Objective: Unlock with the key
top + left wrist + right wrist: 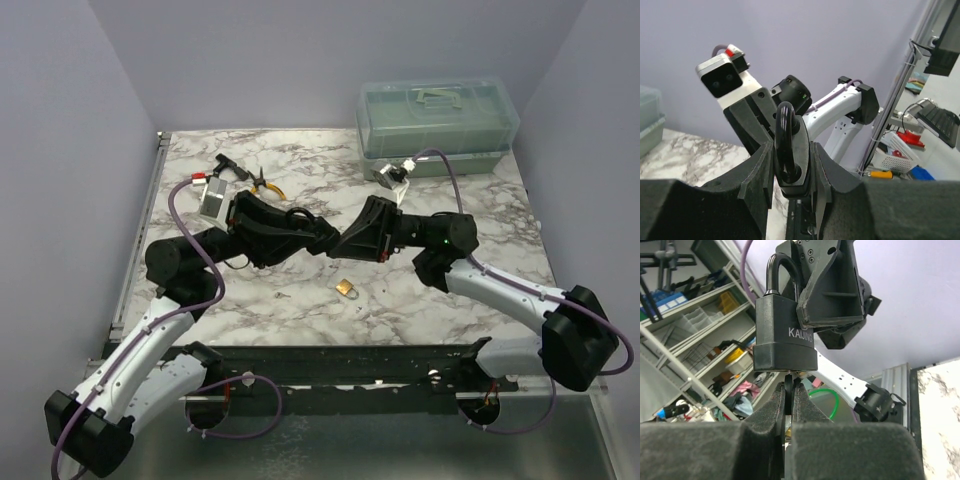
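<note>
Nearest the arm bases, a small brass padlock (348,288) lies on the marble table (430,310). Just beyond it, the left gripper (792,167) clamps a black padlock (785,340). The right gripper (789,390) is pinched on the key (790,374) (only a sliver shows) at that padlock's underside. Farthest back sits a clear toolbox (437,120).

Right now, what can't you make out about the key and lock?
- The key: right wrist view, only a sliver shows between the right gripper's shut fingers and the black padlock; its depth is hidden.
- Keyhole: left wrist view, faces away, behind the left gripper.
- Top view: the arms cover part of the padlock.
- Grey speck by the brass padlock: looks like a small key.
</note>
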You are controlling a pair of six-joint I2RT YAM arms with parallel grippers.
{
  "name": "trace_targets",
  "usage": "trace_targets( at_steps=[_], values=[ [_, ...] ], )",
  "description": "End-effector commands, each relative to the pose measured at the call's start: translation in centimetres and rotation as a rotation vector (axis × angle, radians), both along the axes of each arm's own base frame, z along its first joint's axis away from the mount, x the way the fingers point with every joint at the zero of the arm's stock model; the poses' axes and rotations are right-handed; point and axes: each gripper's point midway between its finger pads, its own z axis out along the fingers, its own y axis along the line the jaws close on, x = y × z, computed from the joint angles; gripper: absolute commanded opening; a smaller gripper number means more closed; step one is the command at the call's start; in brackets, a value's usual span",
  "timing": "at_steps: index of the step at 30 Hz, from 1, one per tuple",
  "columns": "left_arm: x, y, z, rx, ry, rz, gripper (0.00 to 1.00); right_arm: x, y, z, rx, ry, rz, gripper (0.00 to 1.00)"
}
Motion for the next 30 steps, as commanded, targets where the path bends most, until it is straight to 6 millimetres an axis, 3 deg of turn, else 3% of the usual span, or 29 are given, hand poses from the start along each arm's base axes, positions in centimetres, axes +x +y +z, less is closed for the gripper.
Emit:
trace_targets(
  at_steps=[1,7,18,20,21,22,23,25,30],
  values=[
    [-3.3,0.2,2.7,0.000,-0.236,-0.093,0.00,-1.0,-0.9,4.0,0.123,-0.034,0.062,0.01],
    [-2.9,-0.2,3.3,-0.010,-0.268,-0.099,0.00,-1.6,-1.1,5.0,0.158,-0.039,0.132,0.00],
    [-2.0,-0.4,3.1,-0.034,-0.236,-0.083,0.00,-1.0,-0.7,4.4,0.076,-0.074,0.034,0.01],
    [-1.7,-0.4,3.0,-0.035,-0.222,-0.066,0.00,-0.6,-0.6,4.0,0.042,-0.080,-0.009,0.11],
    [-1.5,-0.4,2.9,-0.029,-0.206,-0.056,0.00,-0.2,-0.4,3.4,0.006,-0.067,-0.036,0.22],
    [-1.2,-0.4,2.7,-0.025,-0.193,-0.041,0.00,0.1,-0.4,3.1,-0.021,-0.065,-0.063,0.42],
    [-0.8,-0.4,2.4,-0.019,-0.174,-0.024,0.00,0.3,-0.4,2.8,-0.051,-0.071,-0.093,0.55],
    [-0.1,-0.3,2.0,-0.013,-0.137,0.016,0.00,0.7,-0.7,2.1,-0.103,-0.089,-0.158,0.73],
    [1.5,0.2,0.7,-0.051,-0.018,0.098,0.00,1.9,-2.0,0.1,-0.230,-0.152,-0.327,0.87]
  ],
)
